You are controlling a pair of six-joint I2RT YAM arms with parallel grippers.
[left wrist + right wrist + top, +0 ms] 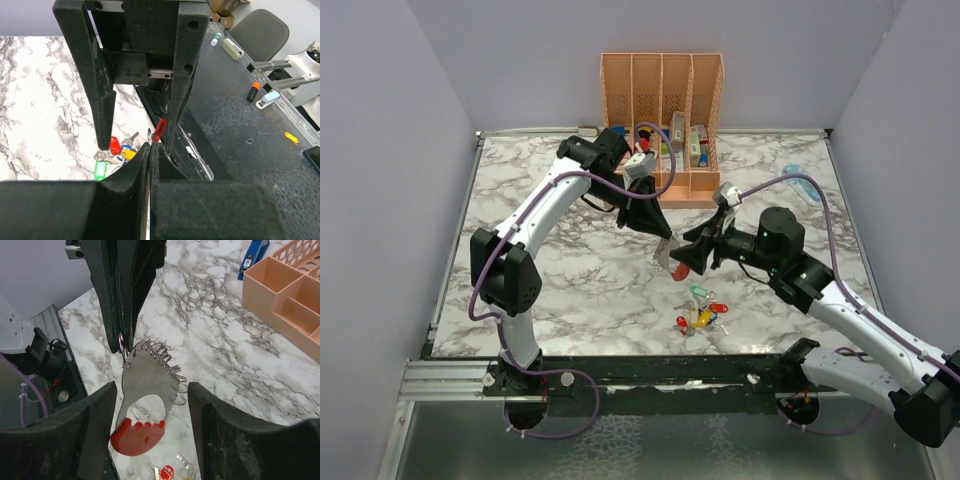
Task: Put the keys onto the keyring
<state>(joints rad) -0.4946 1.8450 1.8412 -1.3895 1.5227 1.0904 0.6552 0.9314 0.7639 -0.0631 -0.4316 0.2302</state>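
Left gripper (122,325) is clenching the keyring (145,385) aloft. Right gripper (690,258) is hovering beside it, fingers spread. The keys (700,312) are lying near, none threaded.

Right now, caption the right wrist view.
Left gripper dangles the keyring between the fingers of the open right gripper; keys lie nearby.

Hanging keyring (145,372), keys (698,312) in a pile.
Silver loop upright, red end down; red, yellow, green keys clustered flat nearby, not touching it.

No readable text, labels, brands or numbers appear anywhere.
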